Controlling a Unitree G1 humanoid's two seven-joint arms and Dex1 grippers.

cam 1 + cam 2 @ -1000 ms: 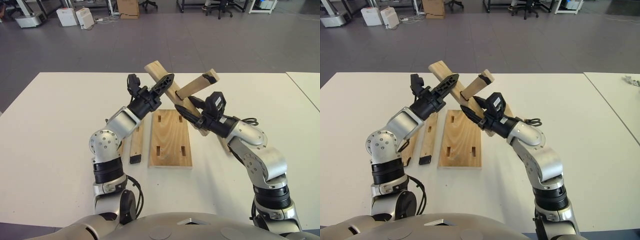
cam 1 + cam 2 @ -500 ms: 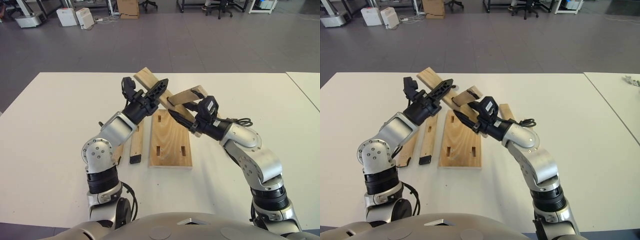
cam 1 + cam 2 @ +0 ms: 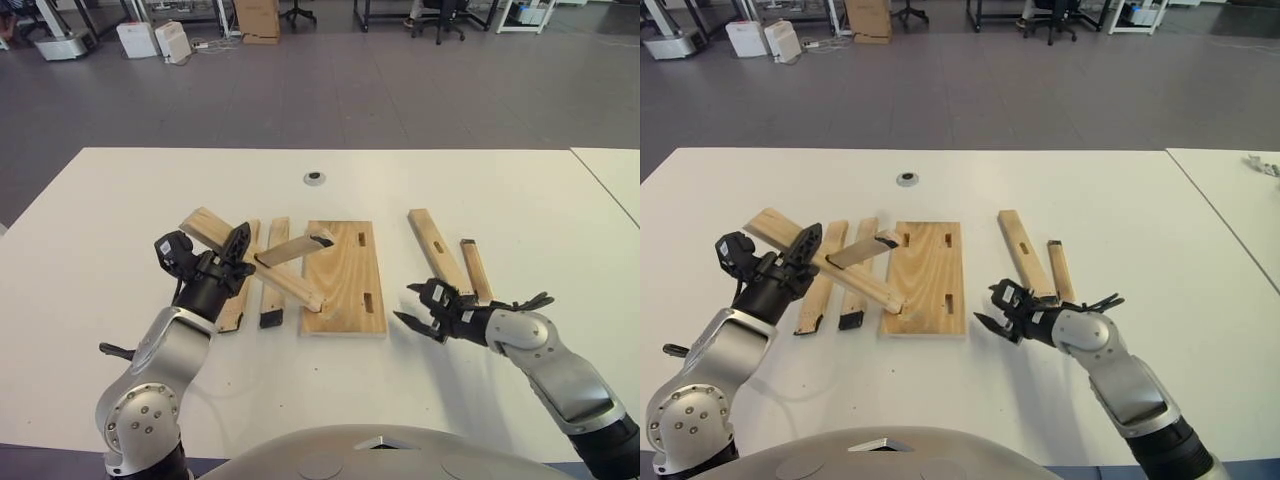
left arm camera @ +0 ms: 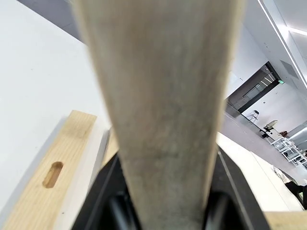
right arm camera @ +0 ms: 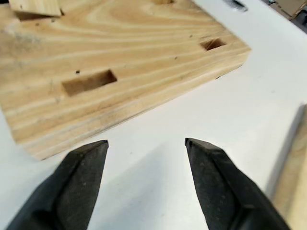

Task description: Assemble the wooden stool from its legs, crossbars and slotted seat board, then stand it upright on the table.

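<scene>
On the white worktop of an open lab hall, the slotted seat board lies flat with its slots up, presumably ready to take tenons. The left end effector pinches a leg with a crossbar joined to it, and the leg's far end touches the board's near-left corner. The right end effector, spread and empty, hovers just beside the board's near-right corner.
</scene>
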